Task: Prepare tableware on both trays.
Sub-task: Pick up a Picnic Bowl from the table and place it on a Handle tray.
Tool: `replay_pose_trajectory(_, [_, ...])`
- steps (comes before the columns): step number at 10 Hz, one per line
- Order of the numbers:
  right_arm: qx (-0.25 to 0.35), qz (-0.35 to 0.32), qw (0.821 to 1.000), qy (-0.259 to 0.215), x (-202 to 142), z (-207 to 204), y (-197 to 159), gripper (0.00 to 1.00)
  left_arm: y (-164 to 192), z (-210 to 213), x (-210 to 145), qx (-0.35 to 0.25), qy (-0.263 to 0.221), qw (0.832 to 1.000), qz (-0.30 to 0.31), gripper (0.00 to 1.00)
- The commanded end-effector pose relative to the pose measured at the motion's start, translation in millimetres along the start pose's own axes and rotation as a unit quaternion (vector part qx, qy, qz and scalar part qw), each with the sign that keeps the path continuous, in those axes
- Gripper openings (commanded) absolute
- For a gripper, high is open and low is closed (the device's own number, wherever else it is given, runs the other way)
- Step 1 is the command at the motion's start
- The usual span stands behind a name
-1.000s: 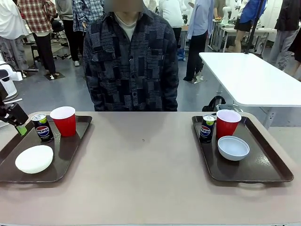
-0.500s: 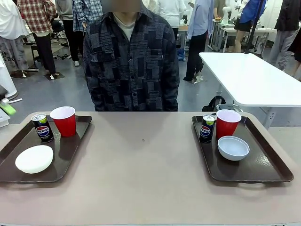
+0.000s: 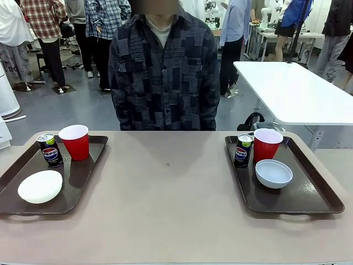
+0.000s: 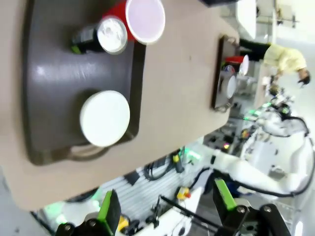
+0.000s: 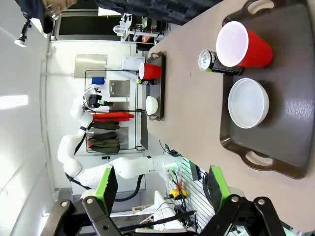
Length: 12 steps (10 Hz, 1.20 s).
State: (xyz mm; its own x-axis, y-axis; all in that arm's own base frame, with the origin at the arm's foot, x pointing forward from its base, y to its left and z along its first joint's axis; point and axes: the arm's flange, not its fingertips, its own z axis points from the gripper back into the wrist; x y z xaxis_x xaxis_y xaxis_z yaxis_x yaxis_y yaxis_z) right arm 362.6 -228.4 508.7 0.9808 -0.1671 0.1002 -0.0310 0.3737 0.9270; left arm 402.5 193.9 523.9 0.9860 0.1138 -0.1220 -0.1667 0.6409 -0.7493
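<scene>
Trays both look set. L tray (image 3: 83,182) at table's 9 o'clock: Pepsi can (image 3: 49,149), red cup (image 3: 75,142), white bowl (image 3: 40,186) nearer the robot. R tray (image 3: 309,193) at 3 o'clock: can (image 3: 242,150), cup (image 3: 267,144), grey-blue bowl (image 3: 273,173).

Left gripper (image 4: 167,209) fingers spread, empty, high up beside the L tray; bowl at its 11 o'clock.

Right gripper (image 5: 162,189) spread, empty, high up beside the R tray; bowl at 1 o'clock. Each arm is nearer its own tray, I judge.

Robot lab: white worktables (image 3: 292,91), bystanders (image 3: 38,33).
</scene>
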Motion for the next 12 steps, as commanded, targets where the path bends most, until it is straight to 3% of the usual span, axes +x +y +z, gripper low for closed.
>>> replay_pose_trajectory(1, [0.002, 0.001, 1.000, -0.001, -1.6, -0.4, 1.4, 0.96, 22.5, 12.4, -1.3, -0.045, -0.069, 0.996, -0.034, 1.00])
replay_pose_trajectory(5, [0.002, 0.001, 1.000, -0.001, -1.6, -0.4, 1.4, 0.96, 51.6, 45.2, -3.6, -0.087, -0.076, 0.992, -0.060, 1.00])
replay_pose_trajectory(7, [0.002, 0.001, 1.000, -0.001, -1.6, -0.4, 1.4, 0.96, 37.6, 35.4, -8.2, -0.057, -0.070, 0.993, -0.070, 1.00])
replay_pose_trajectory(8, [0.002, 0.001, 1.000, -0.001, -1.6, -0.4, 1.4, 0.96, 52.3, 38.4, -8.1, -0.071, -0.080, 0.993, -0.047, 1.00])
replay_pose_trajectory(12, [0.002, 0.001, 1.000, -0.001, -1.6, -0.4, 1.4, 0.96, 52.3, 38.4, -8.1, -0.071, -0.080, 0.993, -0.047, 1.00])
